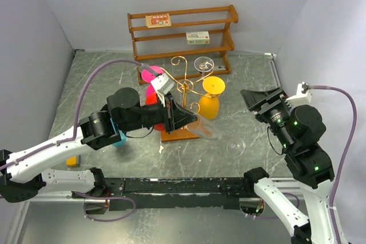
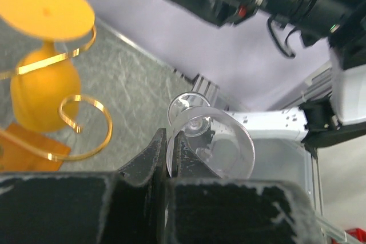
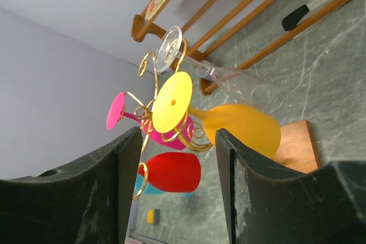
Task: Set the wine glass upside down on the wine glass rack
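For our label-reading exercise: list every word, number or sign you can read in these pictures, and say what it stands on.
No text reads clearly.
Red-brown card, top of the wooden shelf: print too small.
White and green box, middle tier: print blurred.
Black and white stick, lower tier: marks too small.

Rack base (image 1: 182,135) partly behind left claw (image 1: 197,121)

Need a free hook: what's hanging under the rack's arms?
Yellow glass, pink glass, red glass and clear glass hang there; the left arm covers the rack's near side.
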Controlling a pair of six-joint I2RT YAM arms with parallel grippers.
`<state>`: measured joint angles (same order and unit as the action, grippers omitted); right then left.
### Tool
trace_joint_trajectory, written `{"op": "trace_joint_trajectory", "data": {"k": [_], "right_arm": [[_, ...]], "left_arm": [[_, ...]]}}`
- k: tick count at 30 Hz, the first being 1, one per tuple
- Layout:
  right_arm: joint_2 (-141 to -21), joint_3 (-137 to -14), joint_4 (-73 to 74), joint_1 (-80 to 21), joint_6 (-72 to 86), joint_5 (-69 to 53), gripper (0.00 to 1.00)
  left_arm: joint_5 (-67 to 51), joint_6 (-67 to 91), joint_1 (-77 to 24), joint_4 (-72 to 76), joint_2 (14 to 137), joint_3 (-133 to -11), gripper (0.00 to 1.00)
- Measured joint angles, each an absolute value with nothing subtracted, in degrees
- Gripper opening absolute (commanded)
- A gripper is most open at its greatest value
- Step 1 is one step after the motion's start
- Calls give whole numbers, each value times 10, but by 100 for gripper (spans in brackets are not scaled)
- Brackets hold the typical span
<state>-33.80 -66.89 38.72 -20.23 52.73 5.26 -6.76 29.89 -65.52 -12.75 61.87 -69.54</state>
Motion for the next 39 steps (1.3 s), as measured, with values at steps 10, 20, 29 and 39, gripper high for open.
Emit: {"op": "trace_joint_trajectory", "data": {"k": [10, 20, 29, 39], "right_arm": [[-324, -717, 349, -202, 554, 39, 53], [-306, -721, 268, -202, 578, 34, 49], [-323, -737, 343, -202, 683, 84, 46], [-364, -735, 332, -202, 770, 85, 50]], "left_arm": [[-57, 236, -655, -21, 666, -783, 7], [-5, 134, -655, 107, 711, -782, 7], [20, 69, -655, 257, 712, -743, 7], [23, 53, -655, 309, 723, -742, 7]]}}
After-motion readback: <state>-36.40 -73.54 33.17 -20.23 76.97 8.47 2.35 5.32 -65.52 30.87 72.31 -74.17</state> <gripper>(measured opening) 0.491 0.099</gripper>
